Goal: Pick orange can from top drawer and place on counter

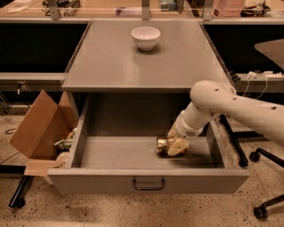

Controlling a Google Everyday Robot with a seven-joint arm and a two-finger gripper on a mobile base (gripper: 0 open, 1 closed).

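The top drawer [88, 181] is pulled fully open below the counter [133, 66]. The orange can [161, 144] lies on its side on the drawer floor, right of centre, with its silver end facing left. My gripper [175, 146] reaches down into the drawer from the right on the white arm and sits right at the can, covering its right part. The can rests on the drawer floor, not lifted.
A white bowl [145, 37] stands at the back middle of the counter. A brown cardboard box [37, 126] with rubbish leans against the drawer's left side. A chair base with castors [259, 155] is at the right. A tan bench top [102, 5] runs along the back.
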